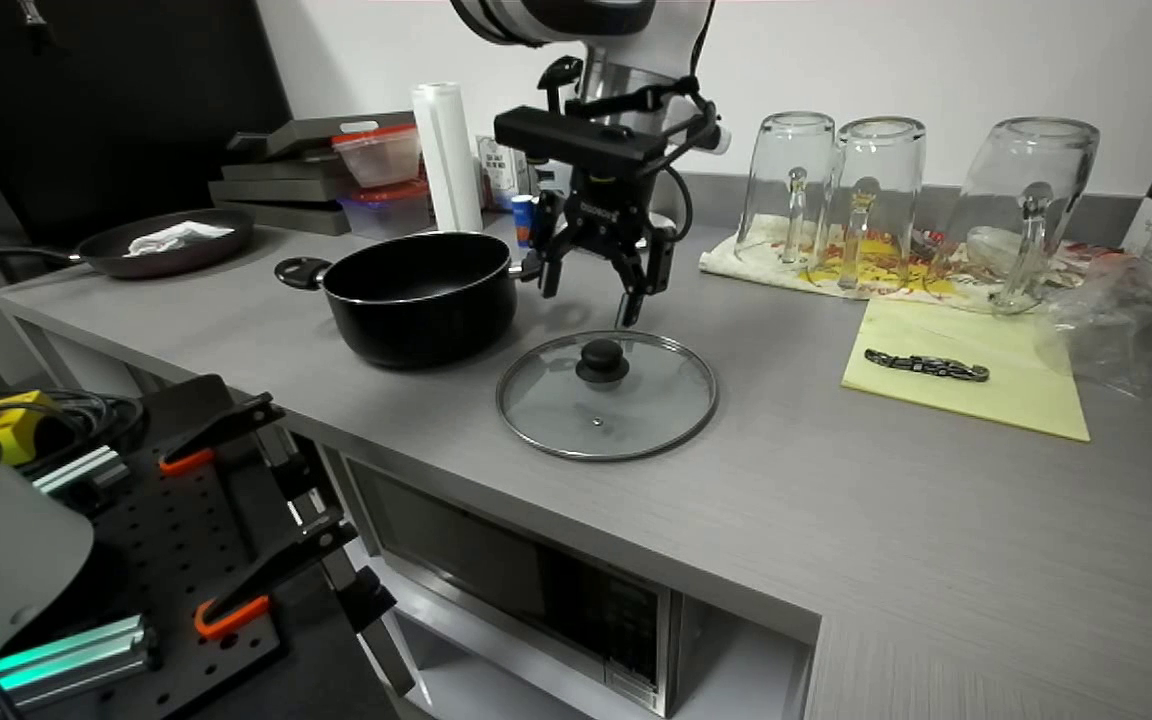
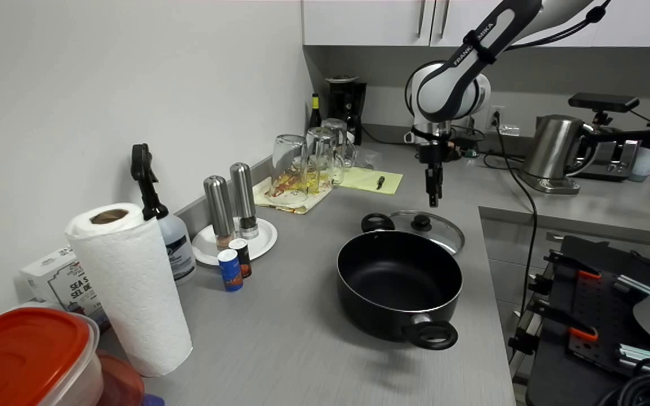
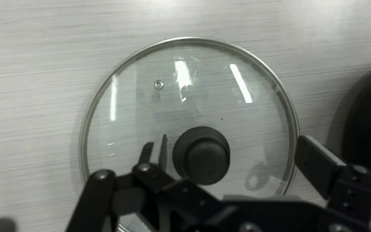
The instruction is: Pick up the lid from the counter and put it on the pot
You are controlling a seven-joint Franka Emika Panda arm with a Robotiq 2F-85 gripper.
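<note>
The glass lid (image 1: 556,405) with its silver rim and black knob (image 1: 601,360) lies flat, knob up, on the grey counter (image 1: 866,500). The lid also shows in an exterior view (image 2: 450,232), partly behind the pot, and fills the middle of the wrist view (image 3: 204,106). The black pot (image 1: 426,330) stands uncovered beside the lid; it also shows in an exterior view (image 2: 392,318) and at the right edge of the wrist view (image 3: 370,125). My gripper (image 1: 589,298) points down above the lid, fingers apart and empty. In the wrist view the knob (image 3: 206,158) appears between the fingers.
Upside-down glass mugs (image 1: 866,200) stand on a cloth by the wall. A yellow sheet (image 1: 986,400) with a dark object lies beside the lid. A paper towel roll (image 2: 133,293) and grinders (image 2: 220,208) stand along the wall. The counter's front edge (image 1: 536,520) is close to the lid.
</note>
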